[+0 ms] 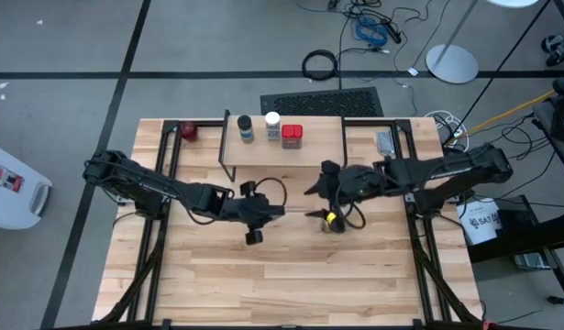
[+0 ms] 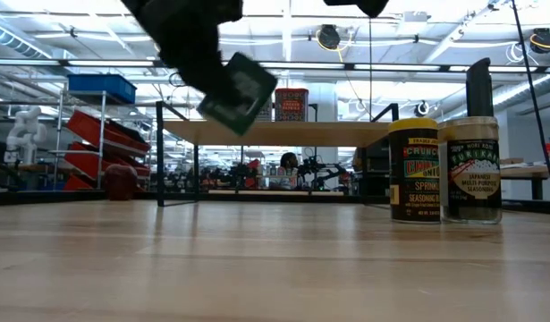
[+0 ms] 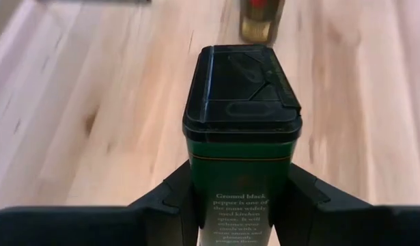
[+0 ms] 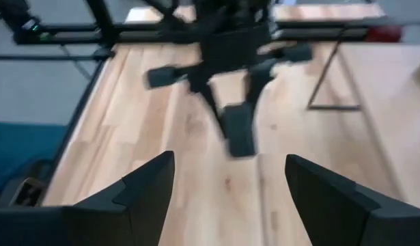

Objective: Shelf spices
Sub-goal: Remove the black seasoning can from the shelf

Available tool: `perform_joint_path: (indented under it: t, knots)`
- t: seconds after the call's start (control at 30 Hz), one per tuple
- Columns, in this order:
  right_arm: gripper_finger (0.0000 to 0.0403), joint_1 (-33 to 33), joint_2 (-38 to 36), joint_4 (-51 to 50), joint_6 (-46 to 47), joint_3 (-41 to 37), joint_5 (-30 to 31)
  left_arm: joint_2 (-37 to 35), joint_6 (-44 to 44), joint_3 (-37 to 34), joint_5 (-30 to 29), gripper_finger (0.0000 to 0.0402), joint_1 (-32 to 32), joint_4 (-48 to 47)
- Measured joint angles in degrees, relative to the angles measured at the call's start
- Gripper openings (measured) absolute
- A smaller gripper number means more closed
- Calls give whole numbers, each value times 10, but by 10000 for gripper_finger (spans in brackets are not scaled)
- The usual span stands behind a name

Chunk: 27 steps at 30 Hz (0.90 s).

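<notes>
My left gripper (image 1: 254, 227) is shut on a dark green pepper tin with a black lid (image 3: 240, 89), which shows lifted and tilted in the low view (image 2: 239, 89). My right gripper (image 1: 316, 202) is open (image 4: 227, 184) and touches nothing, just beside the yellow-topped jar (image 1: 330, 218). That jar (image 2: 413, 170) and the tan-topped jar (image 2: 471, 170) stand upright on the table side by side. The shelf (image 1: 323, 147) carries a dark jar (image 1: 245, 128), a white-capped jar (image 1: 272, 122) and the red square tin (image 1: 293, 136) on its plank top. My left gripper pinches the pepper tin between its two fingers (image 3: 179, 198), one on each opposite side of the green body (image 3: 240, 171), below the black lid. The lid end points back toward the wrist camera. The tin is lifted clear of the table and tilted.
A small dark-red round object (image 1: 188, 131) lies at the table's far left, beside the shelf. The shelf's black legs (image 2: 158, 152) stand at the far middle of the table. Bare wood (image 1: 291, 284) stretches along the near half.
</notes>
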Motion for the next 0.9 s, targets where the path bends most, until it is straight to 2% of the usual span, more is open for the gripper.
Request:
perform_joint_path:
  t: [0.1, 0.27, 0.5, 0.77, 0.9]
  knots:
    - [268, 27, 5, -11, 21, 0, 12, 0, -16, 0, -15, 137, -14, -36]
    - [268, 81, 9, -28, 49, 0, 80, 0, -43, -10, -50, 144, -40, -53]
    - [268, 134, 9, -30, 83, 0, 137, -20, -121, -102, -115, 149, -68, -50]
    - [267, 147, 9, -22, 93, 0, 150, -148, -149, -201, -140, 150, -93, 20]
    - [267, 147, 19, -6, 89, 0, 151, -224, -132, -291, -142, 151, -103, 130]
